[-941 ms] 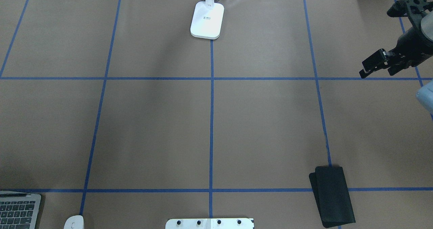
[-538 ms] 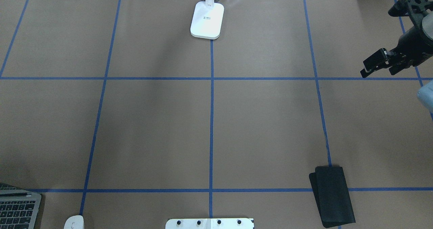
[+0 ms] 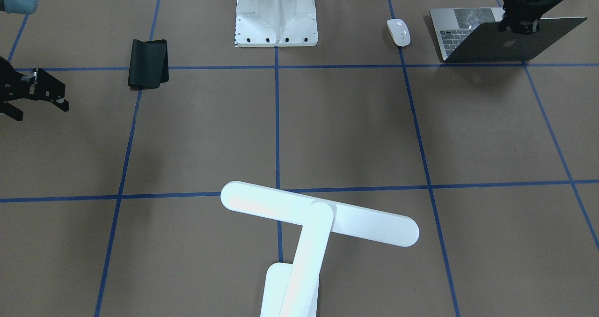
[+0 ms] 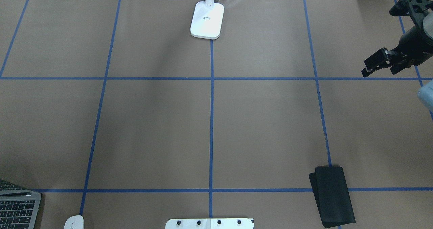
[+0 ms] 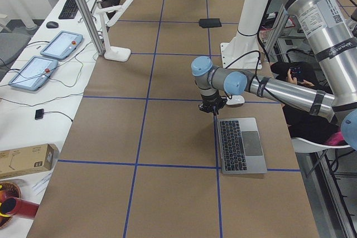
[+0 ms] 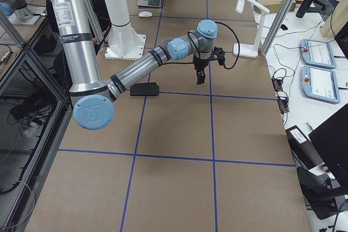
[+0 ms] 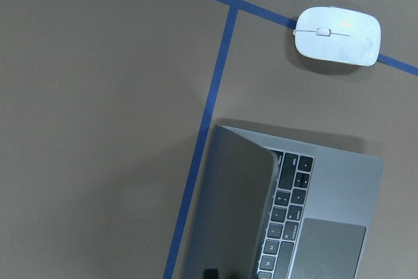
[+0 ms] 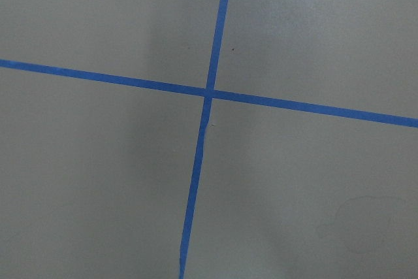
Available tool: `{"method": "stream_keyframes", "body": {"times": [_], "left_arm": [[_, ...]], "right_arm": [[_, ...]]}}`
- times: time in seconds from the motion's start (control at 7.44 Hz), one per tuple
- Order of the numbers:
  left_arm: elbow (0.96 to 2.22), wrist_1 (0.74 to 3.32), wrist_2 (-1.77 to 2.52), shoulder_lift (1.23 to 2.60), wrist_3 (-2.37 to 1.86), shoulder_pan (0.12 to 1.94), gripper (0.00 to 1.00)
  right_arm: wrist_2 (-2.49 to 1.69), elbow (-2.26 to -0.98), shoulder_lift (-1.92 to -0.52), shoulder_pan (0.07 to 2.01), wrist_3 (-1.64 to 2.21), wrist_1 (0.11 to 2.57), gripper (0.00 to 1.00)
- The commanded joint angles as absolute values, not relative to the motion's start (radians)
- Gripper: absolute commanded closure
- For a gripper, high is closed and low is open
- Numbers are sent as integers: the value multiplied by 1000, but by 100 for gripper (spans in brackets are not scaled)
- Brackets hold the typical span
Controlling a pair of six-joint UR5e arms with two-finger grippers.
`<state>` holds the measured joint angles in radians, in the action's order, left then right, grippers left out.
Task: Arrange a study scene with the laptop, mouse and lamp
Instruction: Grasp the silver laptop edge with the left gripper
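Left tool (image 3: 517, 26) clamped on the top edge of the lid of the laptop (image 3: 510, 43), which stands partly raised over the keyboard near the robot's left corner of the desk (image 3: 346, 129). The mouse (image 3: 398, 31) lies just beside the laptop, not touching it, between it and the white pedestal (image 3: 276, 12). The lamp (image 3: 318, 218) stands at the desk's far edge on the centre line. Right tool (image 3: 40, 108) hangs over bare desk on the robot's right, fingers apart, well away from the black pad (image 3: 148, 63).
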<state>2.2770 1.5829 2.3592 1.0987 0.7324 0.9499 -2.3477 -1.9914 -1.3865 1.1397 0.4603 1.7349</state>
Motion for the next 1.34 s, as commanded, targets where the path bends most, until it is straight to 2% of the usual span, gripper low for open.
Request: {"method": "stream_keyframes", "body": {"times": [0.0, 0.54, 0.81, 1.21], "left_arm": [[2286, 1583, 2359, 1095, 739, 954, 85], [2312, 1583, 2361, 1092, 741, 992, 86], [2316, 1583, 2361, 1098, 782, 1067, 86], [2286, 1571, 2361, 1184, 813, 1143, 86]], "right_arm": [[-2347, -1991, -1387, 1140, 460, 1735, 0], [-2349, -1990, -1385, 1140, 460, 1735, 0], [-2350, -1994, -1384, 1146, 462, 1735, 0], [-2350, -1996, -1376, 1143, 462, 1733, 0]]}}
